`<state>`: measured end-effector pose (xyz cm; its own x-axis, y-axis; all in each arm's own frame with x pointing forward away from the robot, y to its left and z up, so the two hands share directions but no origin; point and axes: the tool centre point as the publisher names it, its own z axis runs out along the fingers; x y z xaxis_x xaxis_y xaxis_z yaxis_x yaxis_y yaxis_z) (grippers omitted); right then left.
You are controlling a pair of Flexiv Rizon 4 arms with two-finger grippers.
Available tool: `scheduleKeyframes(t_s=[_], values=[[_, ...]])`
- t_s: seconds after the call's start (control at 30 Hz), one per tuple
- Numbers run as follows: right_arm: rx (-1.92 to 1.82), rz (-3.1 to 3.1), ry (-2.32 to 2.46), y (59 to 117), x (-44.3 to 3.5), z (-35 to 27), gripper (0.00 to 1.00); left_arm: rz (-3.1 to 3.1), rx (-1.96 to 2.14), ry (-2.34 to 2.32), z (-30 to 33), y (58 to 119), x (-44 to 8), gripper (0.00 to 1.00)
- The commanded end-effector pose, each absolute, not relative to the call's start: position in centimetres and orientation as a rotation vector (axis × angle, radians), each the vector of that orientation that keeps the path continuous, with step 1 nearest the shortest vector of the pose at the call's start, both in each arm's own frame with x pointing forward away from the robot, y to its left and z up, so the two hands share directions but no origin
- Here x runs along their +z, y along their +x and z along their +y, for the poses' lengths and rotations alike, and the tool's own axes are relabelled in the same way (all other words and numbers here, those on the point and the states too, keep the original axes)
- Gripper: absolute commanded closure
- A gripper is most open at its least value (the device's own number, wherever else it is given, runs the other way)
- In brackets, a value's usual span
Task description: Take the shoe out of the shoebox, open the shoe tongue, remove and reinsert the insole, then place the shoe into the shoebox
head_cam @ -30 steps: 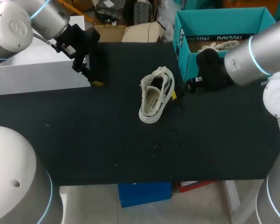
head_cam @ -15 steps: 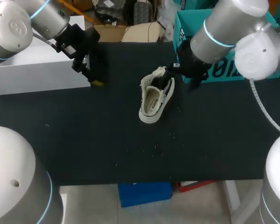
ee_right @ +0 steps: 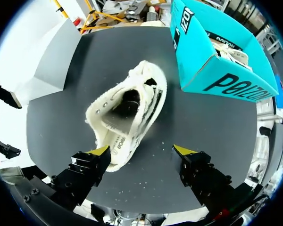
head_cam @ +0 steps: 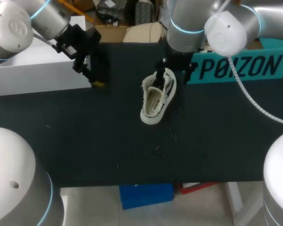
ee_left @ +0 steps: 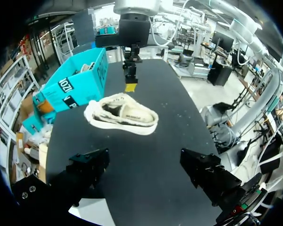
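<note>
A cream low-top shoe (head_cam: 155,98) lies on its sole mid-table, mouth up, dark inside showing (ee_right: 129,110). My right gripper (head_cam: 161,76) hangs over its far end, open; in the right wrist view the yellow-tipped fingers (ee_right: 100,151) straddle the air above the shoe without touching it. The teal shoebox (head_cam: 238,66) stands to the right of the shoe, and a second pale shoe (ee_right: 232,51) lies inside it. My left gripper (head_cam: 95,79) is open and empty at the far left, well away from the shoe (ee_left: 122,115). It faces my right gripper (ee_left: 130,81).
A white box (head_cam: 35,70) sits at the table's left, behind my left gripper. Bare black tabletop (head_cam: 132,150) with small white crumbs stretches from the shoe to the front edge.
My right arm has swung from beside the shoebox leftward to above the shoe's far end. The box's long printed side now shows. Shoe and left arm have not moved.
</note>
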<state>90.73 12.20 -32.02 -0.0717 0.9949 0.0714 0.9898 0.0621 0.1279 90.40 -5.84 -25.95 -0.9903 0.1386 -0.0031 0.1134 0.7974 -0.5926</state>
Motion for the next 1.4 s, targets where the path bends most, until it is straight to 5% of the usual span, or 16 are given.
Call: scheduleKeyframes(t_s=[0.03, 0.27, 1.4], values=[[0.129, 2.205, 2.116, 91.4, -33.2, 12.7, 0.22, -2.942, 0.961, -0.205, -5.8, 90.4, -26.0, 0.0], [0.11, 2.119, 2.184, 91.9, -35.1, 12.3, 0.5, -2.942, 0.961, -0.205, -5.8, 90.4, -26.0, 0.0], [0.015, 1.889, 2.35, 93.9, -41.6, 13.8, 0.71, -2.942, 0.961, -0.205, -5.8, 90.4, -26.0, 0.0]])
